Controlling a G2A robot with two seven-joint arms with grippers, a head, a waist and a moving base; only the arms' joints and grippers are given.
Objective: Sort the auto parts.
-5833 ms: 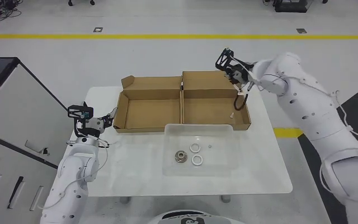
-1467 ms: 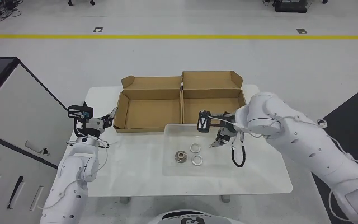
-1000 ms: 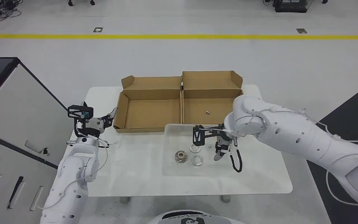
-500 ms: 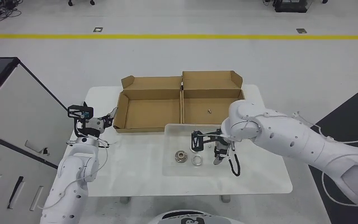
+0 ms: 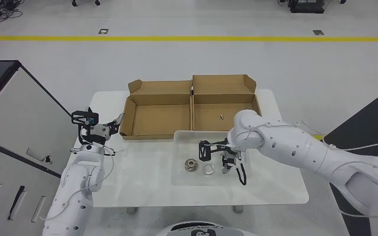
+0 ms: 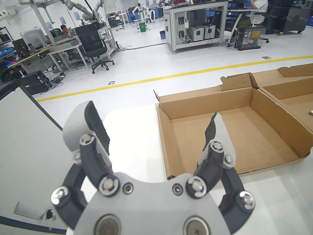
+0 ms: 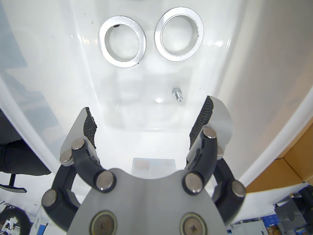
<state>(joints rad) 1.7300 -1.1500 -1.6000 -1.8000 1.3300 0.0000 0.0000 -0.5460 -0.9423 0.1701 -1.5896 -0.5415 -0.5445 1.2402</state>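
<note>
The right gripper (image 7: pixel 149 114) is held wide open just short of the small bolt (image 7: pixel 177 94) to the right of the rings in the tray, presumably for pickup.

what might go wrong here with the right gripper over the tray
The bolt is tiny and lies ahead of the open right gripper, nearer one fingertip, so closing may miss or flick it. One ring lies close beside the other ring; lifting either could nudge its neighbour.

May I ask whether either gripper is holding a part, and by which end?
Nothing is held: left gripper and right gripper are open, empty.
</note>
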